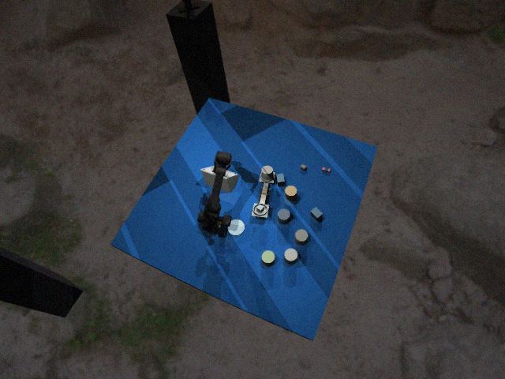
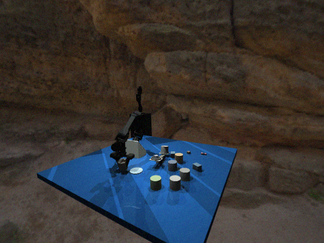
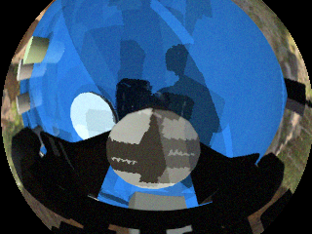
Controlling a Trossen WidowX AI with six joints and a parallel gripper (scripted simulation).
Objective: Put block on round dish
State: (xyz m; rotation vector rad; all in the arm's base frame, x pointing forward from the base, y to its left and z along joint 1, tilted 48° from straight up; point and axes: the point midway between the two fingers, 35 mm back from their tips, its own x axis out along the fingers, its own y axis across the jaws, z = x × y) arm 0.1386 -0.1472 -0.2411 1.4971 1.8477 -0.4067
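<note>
My gripper (image 1: pixel 213 228) (image 2: pixel 122 164) (image 3: pixel 153 134) is shut on a grey cup, which also shows in the exterior view (image 2: pixel 122 165) and in the wrist view (image 3: pixel 146 171). The cup is low beside the round white dish (image 1: pixel 239 230) (image 2: pixel 136 170) (image 3: pixel 88 114), on the side away from the balance; whether it touches the table is unclear. The small pale block (image 1: pixel 259 208) (image 2: pixel 156 156) sits uncovered on the near end of the balance (image 1: pixel 263 193). The other grey cup (image 1: pixel 267 173) (image 2: pixel 164 149) stands upright on the far end. No cup appears above the dish.
Beyond the balance stand several short cylinders, among them a green one (image 1: pixel 267 257) (image 2: pixel 155 183), an orange one (image 1: pixel 290 192) (image 2: pixel 178 158) and a dark grey one (image 1: pixel 283 215) (image 2: pixel 172 165). Blue-grey blocks (image 1: pixel 316 214) (image 2: pixel 197 166) lie there too. A white wedge (image 1: pixel 218 178) (image 2: pixel 134 149) is near the arm's base.
</note>
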